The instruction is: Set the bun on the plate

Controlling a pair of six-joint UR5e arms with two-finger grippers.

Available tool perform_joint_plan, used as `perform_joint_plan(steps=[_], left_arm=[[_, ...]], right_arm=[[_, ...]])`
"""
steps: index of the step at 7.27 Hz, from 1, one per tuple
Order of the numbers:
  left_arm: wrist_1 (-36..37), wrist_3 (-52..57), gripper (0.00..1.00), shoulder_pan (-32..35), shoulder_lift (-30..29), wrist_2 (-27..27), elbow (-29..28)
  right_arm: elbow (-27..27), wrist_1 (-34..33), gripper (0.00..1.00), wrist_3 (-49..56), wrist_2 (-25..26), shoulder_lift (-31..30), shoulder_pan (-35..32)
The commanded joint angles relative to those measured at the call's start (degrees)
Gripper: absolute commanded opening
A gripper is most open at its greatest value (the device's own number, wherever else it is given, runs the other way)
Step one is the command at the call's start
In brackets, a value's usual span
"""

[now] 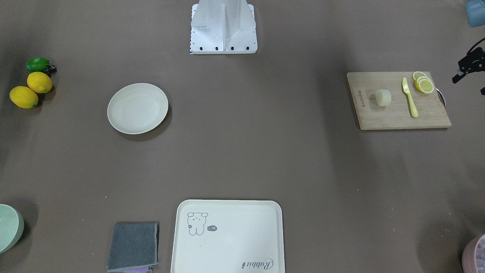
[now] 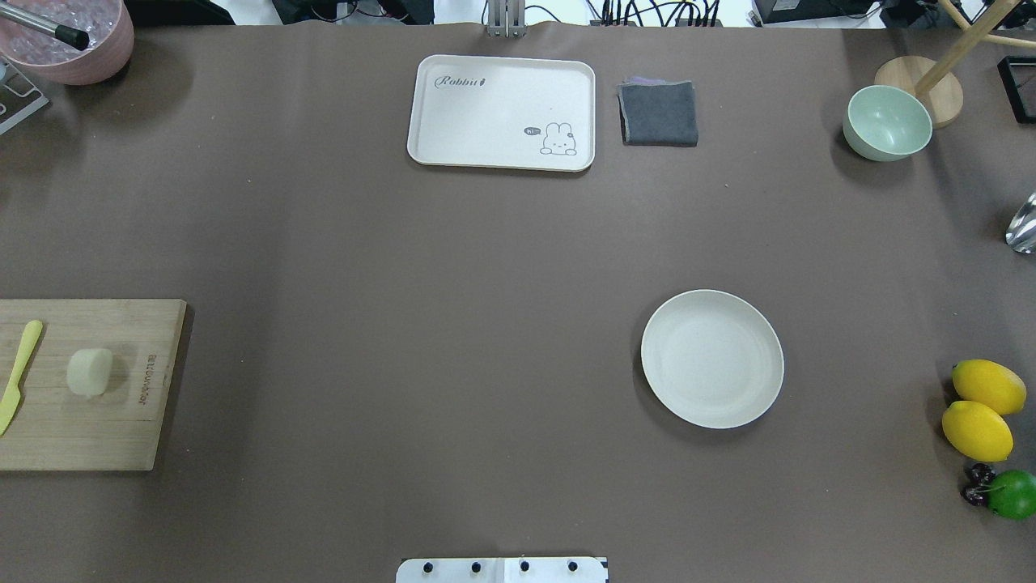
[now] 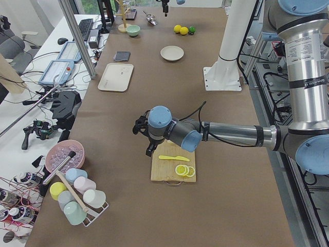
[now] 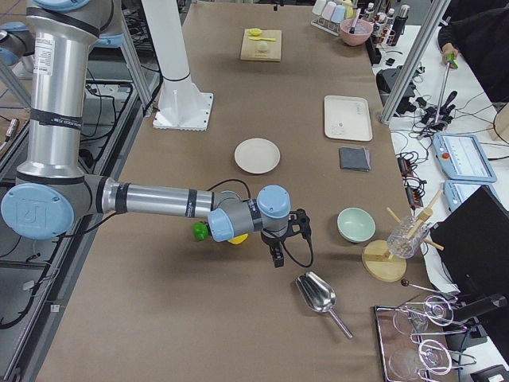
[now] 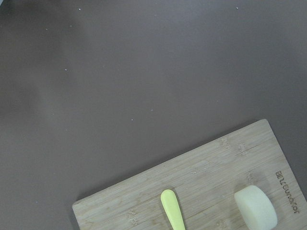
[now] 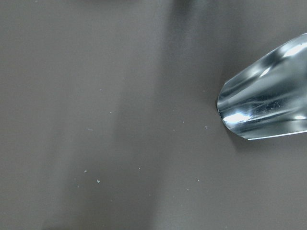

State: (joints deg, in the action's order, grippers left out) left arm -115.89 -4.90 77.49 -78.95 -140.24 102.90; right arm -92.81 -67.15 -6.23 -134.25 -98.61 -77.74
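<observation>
The bun (image 1: pixel 383 98) is a pale cream stub lying on a wooden cutting board (image 1: pixel 386 119) at the table's left end; it also shows as the bun (image 2: pixel 90 372) from overhead and the bun (image 5: pixel 255 206) low in the left wrist view. The round off-white plate (image 1: pixel 137 108), seen overhead as the plate (image 2: pixel 712 359), sits bare on the right half, far from the board. My left gripper (image 1: pixel 469 85) hovers beyond the board's outer end, fingers apart, holding nothing. My right gripper (image 4: pixel 286 243) hangs near the lemons; it is open.
A yellow knife (image 1: pixel 410 97) and lemon slices (image 1: pixel 423 83) share the board. A cream rabbit tray (image 2: pixel 502 112), grey cloth (image 2: pixel 659 112) and green bowl (image 2: pixel 887 122) line the far side. Two lemons (image 2: pixel 978 430), a lime (image 2: pixel 1012 493) and a metal scoop (image 6: pixel 268 105) lie at the right end.
</observation>
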Motion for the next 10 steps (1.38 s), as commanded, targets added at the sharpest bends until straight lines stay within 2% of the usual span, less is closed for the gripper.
perform_joint_plan(steps=[1,2,3,5,6,7,8,9,10], left_arm=[[-0.04,-0.46,0.98,-0.85,-0.59,1.28,-0.51],[0.04,-0.29,0.97,-0.85,-1.20,1.46,-1.12],[-0.13,-0.38,0.97,-0.76,-0.60,1.37,-0.60],[-0.04,-0.03,0.97,-0.94,-1.38,0.93,-0.77],[-0.13,-0.11,0.97,-1.03,-1.30,0.76,-0.77],[-0.04,0.24,0.97,-1.03,-1.30,0.93,-1.12],[-0.13,0.33,0.97,-1.03,-2.43,1.11,-2.69],[0.04,0.24,0.97,-1.03,-2.96,1.20,-3.75],[0.05,-0.28,0.97,-1.03,-3.05,1.37,-4.63]], right_arm=[[-0.17,0.09,1.00,-0.36,-1.10,0.17,1.88],[-0.61,0.09,1.00,-1.76,-1.62,0.78,3.11],[-2.88,0.18,1.00,-8.21,-2.67,1.39,5.65],[-9.46,0.27,0.99,-25.95,0.98,2.88,15.38],[-10.36,0.27,0.98,-33.42,2.49,5.85,19.61],[-10.02,3.75,0.88,-42.11,4.76,8.40,24.52],[-9.76,10.05,0.83,-50.55,7.40,8.86,28.66],[-8.80,15.33,0.81,-55.16,8.99,8.96,31.92],[-8.00,16.77,0.80,-56.43,11.01,9.74,34.39]])
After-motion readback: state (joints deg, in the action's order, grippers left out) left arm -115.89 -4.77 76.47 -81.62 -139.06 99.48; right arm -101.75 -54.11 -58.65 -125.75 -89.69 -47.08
